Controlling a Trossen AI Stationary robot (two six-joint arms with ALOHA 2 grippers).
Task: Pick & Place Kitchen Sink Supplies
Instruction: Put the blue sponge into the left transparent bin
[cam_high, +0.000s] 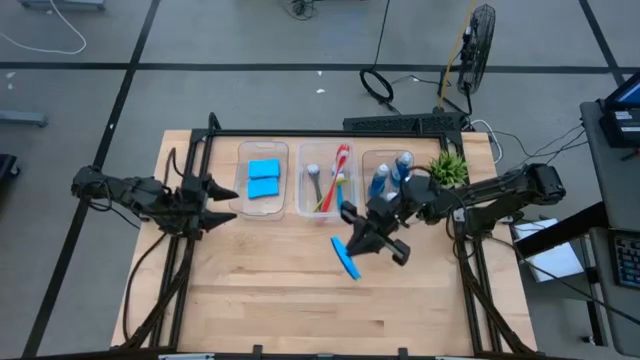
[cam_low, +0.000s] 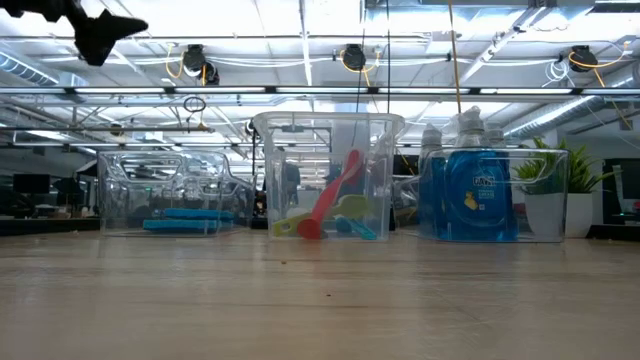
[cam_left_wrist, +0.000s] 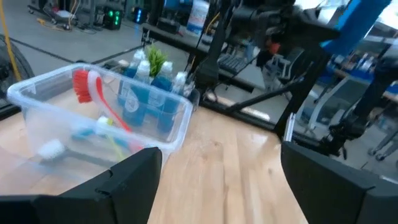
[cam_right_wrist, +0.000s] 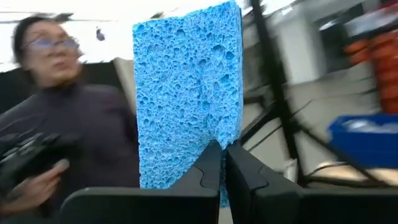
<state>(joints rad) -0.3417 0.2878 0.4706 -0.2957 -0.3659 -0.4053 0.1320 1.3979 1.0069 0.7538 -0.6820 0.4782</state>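
Right gripper (cam_high: 352, 243) pinches a flat blue rectangular sponge (cam_high: 346, 258) between closed fingers, just in front of the middle clear plastic bin (cam_high: 302, 188).

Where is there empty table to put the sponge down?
The wide bare wood in front of the three bins is free, between both arms. The back strip is crowded: bins side by side, plant beside them. The right gripper holds the sponge above that open wood.

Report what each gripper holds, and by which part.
The right gripper pinches a blue sponge by one edge, fingers shut on it. The left gripper is open and holds nothing.
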